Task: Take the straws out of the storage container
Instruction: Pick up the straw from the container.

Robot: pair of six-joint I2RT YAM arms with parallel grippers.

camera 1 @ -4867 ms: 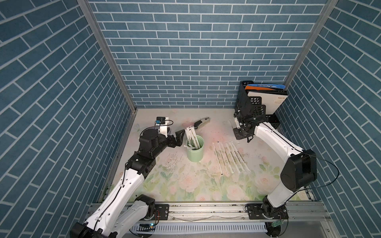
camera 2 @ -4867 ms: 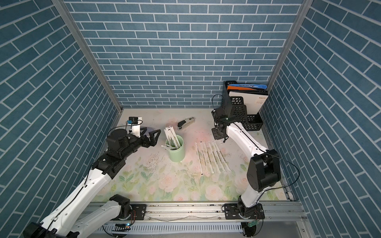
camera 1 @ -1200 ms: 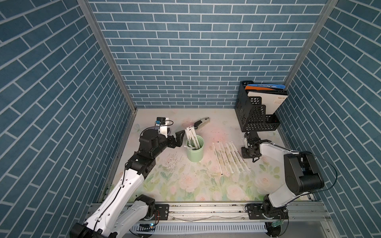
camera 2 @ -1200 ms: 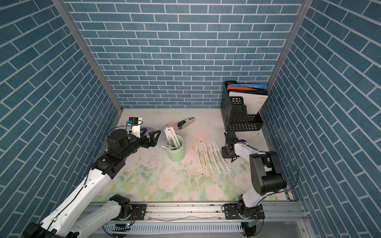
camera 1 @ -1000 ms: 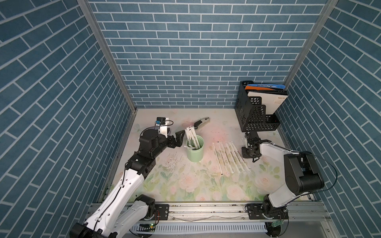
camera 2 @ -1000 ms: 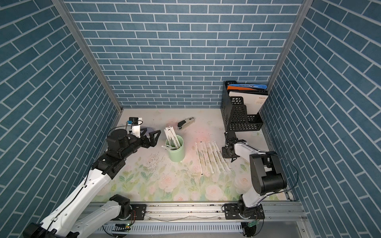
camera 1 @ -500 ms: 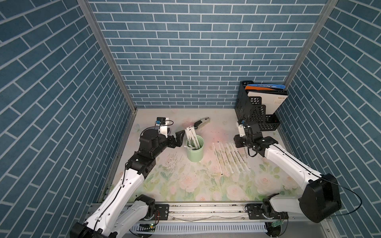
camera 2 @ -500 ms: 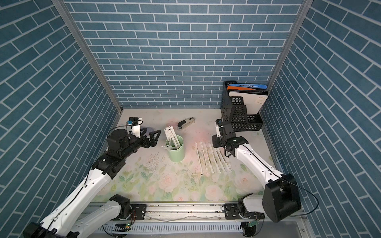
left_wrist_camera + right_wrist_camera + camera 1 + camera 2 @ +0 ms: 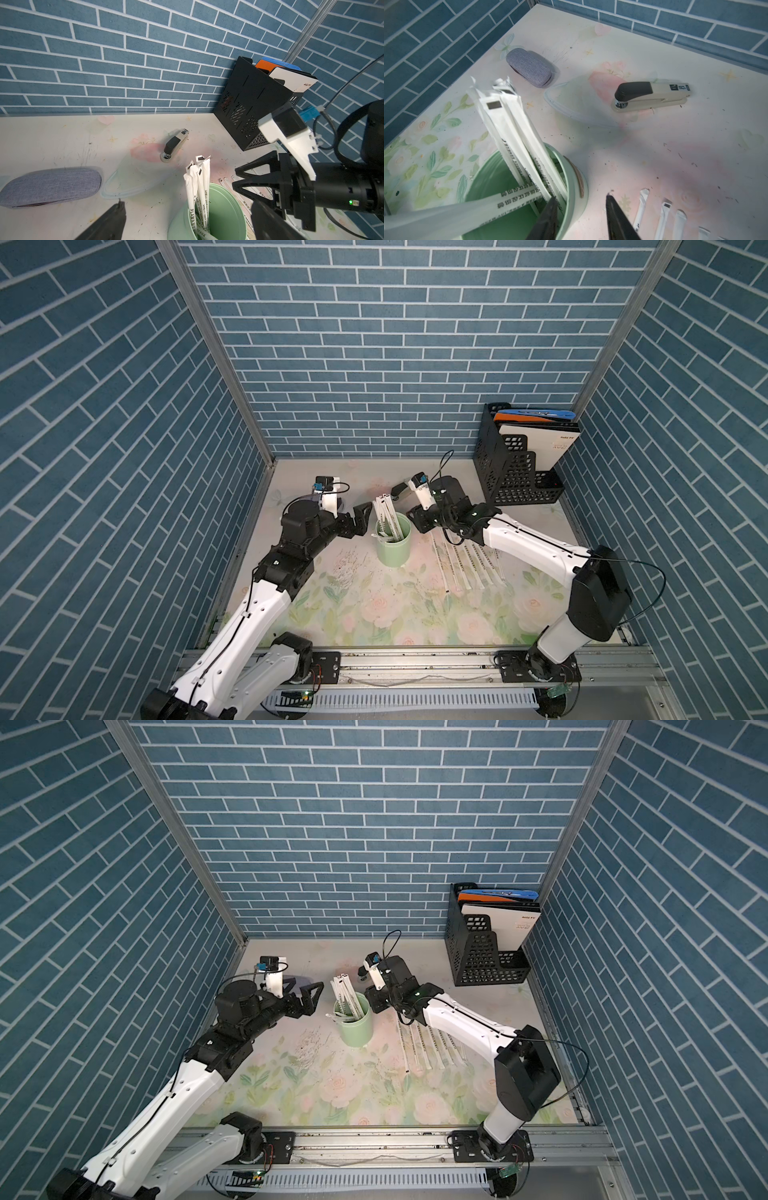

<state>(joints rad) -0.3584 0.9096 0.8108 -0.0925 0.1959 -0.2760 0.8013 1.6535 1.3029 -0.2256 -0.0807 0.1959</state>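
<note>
straws standing in cup | right fingers (parted) near rim | stapler lies beyond

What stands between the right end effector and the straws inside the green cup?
Nothing visible. The open right end effector hovers at the rim of the storage container, its fingers appearing to straddle the wall; the straws lean just beyond. Only that wall lies under the gap.

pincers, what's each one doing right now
Left pincer: open, holding nothing.
Right pincer: open, holding nothing, tips at the storage container rim.
</note>
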